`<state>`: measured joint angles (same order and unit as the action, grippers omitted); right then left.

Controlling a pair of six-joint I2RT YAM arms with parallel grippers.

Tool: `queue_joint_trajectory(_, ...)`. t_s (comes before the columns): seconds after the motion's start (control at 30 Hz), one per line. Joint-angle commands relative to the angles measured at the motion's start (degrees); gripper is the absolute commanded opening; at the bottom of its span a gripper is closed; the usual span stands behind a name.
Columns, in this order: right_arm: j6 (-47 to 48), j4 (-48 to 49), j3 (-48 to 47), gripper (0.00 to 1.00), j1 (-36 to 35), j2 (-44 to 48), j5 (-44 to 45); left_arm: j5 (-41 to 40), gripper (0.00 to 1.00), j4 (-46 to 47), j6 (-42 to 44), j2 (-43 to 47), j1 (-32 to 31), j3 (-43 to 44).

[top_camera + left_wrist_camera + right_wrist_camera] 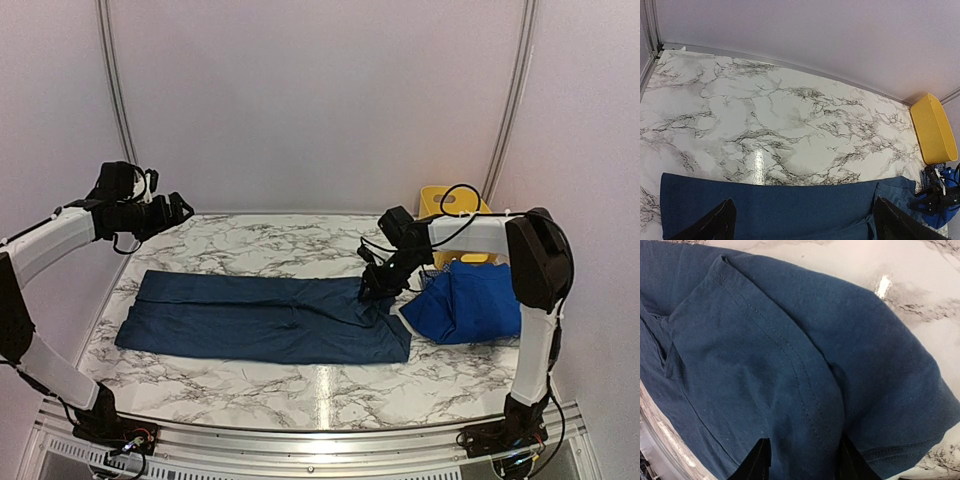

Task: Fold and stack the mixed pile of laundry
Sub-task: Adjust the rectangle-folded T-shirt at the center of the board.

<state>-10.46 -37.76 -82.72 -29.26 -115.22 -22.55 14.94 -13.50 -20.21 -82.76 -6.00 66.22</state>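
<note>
The dark blue garment is lying flat across the table, its long axis running left to right. The right gripper is sitting on that garment's right end, its fingers partly apart astride a raised fold; whether they are pinching it I cannot tell. The left gripper is hovering wide open, high up behind the garment's left half. A bright blue garment is bunching just right of it, before a yellow tub.
</note>
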Motion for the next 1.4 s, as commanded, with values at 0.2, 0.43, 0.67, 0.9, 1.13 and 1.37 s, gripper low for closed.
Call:
queue_joint_trajectory(0.2, 0.77, -3.29, -4.19, 0.35, -0.28, 2.54, 4.66, -1.29, 0.99, 0.58, 1.41, 2.44, -0.15, -1.44)
queue_joint_trajectory(0.43, 1.22, -3.46, -4.59, 0.29, -0.53, 2.93, 0.15, -1.87, 0.99, 0.66, 1.97, 1.57, -0.15, -1.48)
queue_joint_trajectory(0.67, 0.8, -3.76, -4.76, 0.31, -0.63, 2.55, 0.52, -1.84, 0.99, 0.73, 2.11, 1.26, -0.15, -1.69)
queue_joint_trajectory(0.9, 0.82, -4.56, -6.46, 0.36, -0.71, 1.9, 2.12, -1.75, 0.99, 0.97, 1.88, 1.95, -0.15, -2.38)
queue_joint_trajectory(1.13, 1.46, -5.86, -8.07, 0.33, -1.3, 1.35, 2.1, -1.25, 0.99, 1.69, 1.35, 2.09, -0.13, -2.98)
queue_joint_trajectory(1.37, 1.98, -5.81, -7.05, 0.07, -1.56, 0.63, 1.54, -1.92, 0.99, 1.89, 1.54, 2.14, -0.15, -2.74)
